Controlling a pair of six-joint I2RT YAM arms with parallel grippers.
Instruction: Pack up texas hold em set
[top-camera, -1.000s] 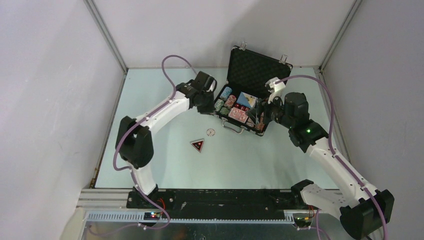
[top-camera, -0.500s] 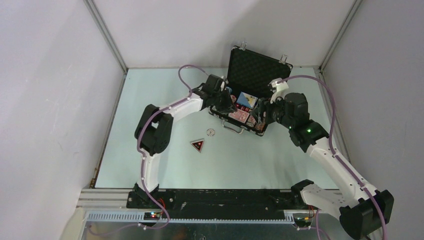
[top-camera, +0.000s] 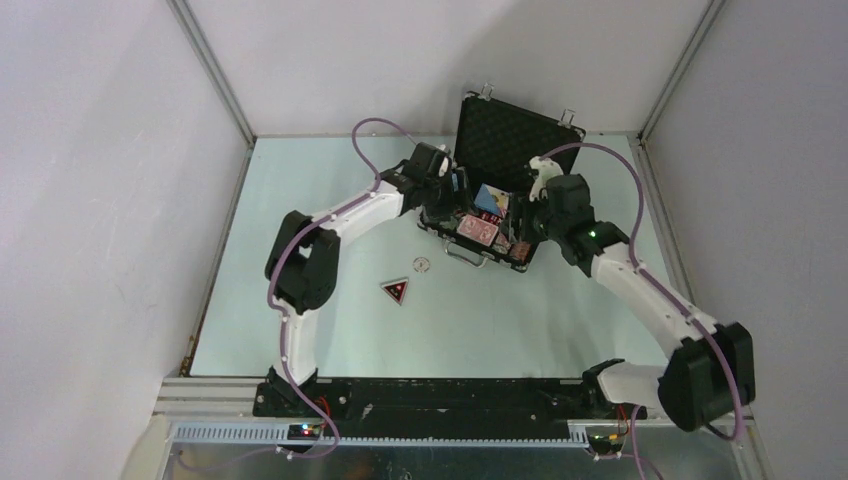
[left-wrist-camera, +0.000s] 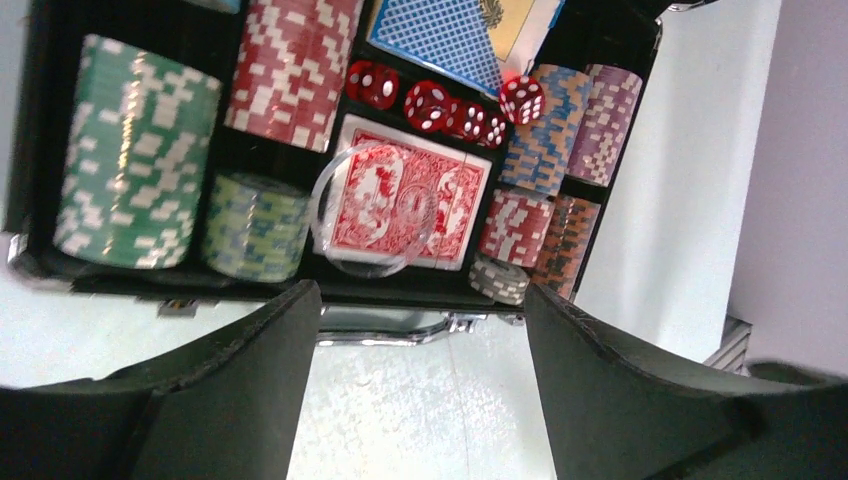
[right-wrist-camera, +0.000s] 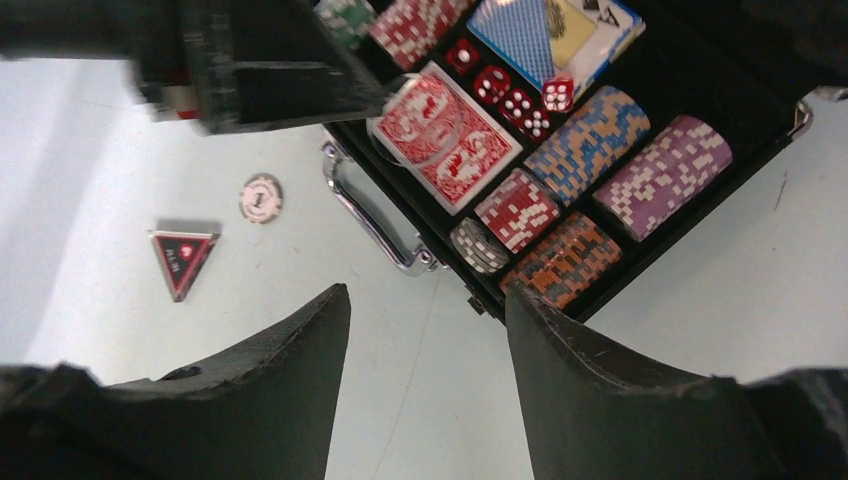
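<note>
The black briefcase (top-camera: 505, 135) stands open at the back of the table, its lid upright. Inside lie green chip stacks (left-wrist-camera: 135, 150), a red/white stack (left-wrist-camera: 290, 70), blue and purple stacks (right-wrist-camera: 585, 145), a red deck (left-wrist-camera: 410, 195), a blue deck (left-wrist-camera: 440, 35) and a row of red dice (left-wrist-camera: 440, 105). A clear round disc (left-wrist-camera: 372, 212) rests on the red deck. My left gripper (left-wrist-camera: 420, 300) hovers open and empty over the case's front-left part. At the case's right front corner, my right gripper (right-wrist-camera: 427, 295) is open and empty. The black triangle (top-camera: 395, 291) and white button (top-camera: 421, 264) lie on the table.
The case's silver handle (right-wrist-camera: 375, 225) sticks out toward the triangle (right-wrist-camera: 183, 260) and button (right-wrist-camera: 261, 197). Grey walls close in the pale table (top-camera: 520, 320) on three sides. Both arm bases sit at the near edge.
My left arm swung from the case's left side to over its compartments, and its jaws have opened. The right arm lowered its gripper at the case's right front corner.
</note>
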